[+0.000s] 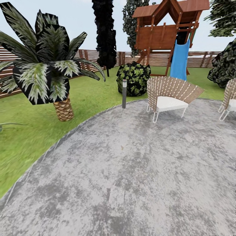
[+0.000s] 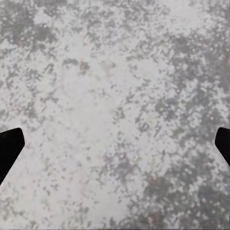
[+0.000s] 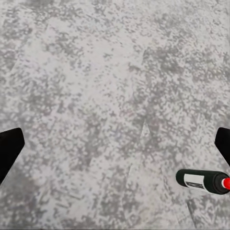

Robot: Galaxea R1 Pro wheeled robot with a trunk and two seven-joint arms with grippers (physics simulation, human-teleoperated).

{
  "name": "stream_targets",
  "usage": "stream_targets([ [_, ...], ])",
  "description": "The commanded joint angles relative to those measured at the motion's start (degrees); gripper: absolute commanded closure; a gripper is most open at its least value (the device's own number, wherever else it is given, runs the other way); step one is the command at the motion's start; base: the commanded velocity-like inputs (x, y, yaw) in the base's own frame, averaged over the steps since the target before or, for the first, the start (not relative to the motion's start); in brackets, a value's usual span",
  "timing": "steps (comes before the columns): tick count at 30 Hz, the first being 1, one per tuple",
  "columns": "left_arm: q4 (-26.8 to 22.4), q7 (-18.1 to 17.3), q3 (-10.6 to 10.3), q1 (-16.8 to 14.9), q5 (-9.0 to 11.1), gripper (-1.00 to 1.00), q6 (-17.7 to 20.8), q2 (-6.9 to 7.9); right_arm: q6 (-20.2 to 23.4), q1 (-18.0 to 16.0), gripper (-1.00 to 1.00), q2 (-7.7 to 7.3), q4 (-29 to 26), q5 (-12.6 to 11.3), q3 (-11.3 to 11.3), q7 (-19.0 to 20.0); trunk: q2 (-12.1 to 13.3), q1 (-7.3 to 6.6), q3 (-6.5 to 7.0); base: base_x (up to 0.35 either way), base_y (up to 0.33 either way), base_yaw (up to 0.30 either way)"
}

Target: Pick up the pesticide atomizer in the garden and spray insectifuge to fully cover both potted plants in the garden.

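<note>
A dark bottle with a white label and a red tip, the pesticide atomizer [image 3: 203, 182], lies on its side on the grey speckled paving in the right wrist view. It is apart from my right gripper [image 3: 115, 148], which is open with its black fingertips [image 3: 9, 148] spread wide and nothing between them. My left gripper [image 2: 115, 148] is also open over bare paving, its fingertips [image 2: 9, 146] far apart. In the head view the garden's lawn [image 1: 32, 137] curves round the round grey patio [image 1: 131, 170]. The potted plants are out of view.
A short palm [image 1: 62, 108] stands on the lawn at the left. A dark shrub [image 1: 133, 78] and a bollard light [image 1: 124, 93] edge the patio. Two wicker chairs [image 1: 168, 98] [image 1: 229, 98] sit at the right. A wooden play tower with a blue slide [image 1: 179, 60] and a slatted fence [image 1: 157, 59] stand behind.
</note>
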Motion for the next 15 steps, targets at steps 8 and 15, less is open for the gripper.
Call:
stream_targets([
  [8, 0.05, -0.08, 0.08, -0.02, 0.12, -1.00, -0.18, -0.01, -0.18, -0.04, -1.00, 0.00, 0.03, 0.16, 0.02, -0.23, -0.02, 0.02, -0.05, 0.277, 0.216, -0.267],
  [15, 0.05, -0.08, 0.08, -0.02, 0.11, -1.00, -0.16, -0.02, -0.17, -0.04, -1.00, 0.00, 0.03, 0.18, 0.02, -0.20, -0.02, 0.02, -0.05, 0.289, 0.210, -0.267],
])
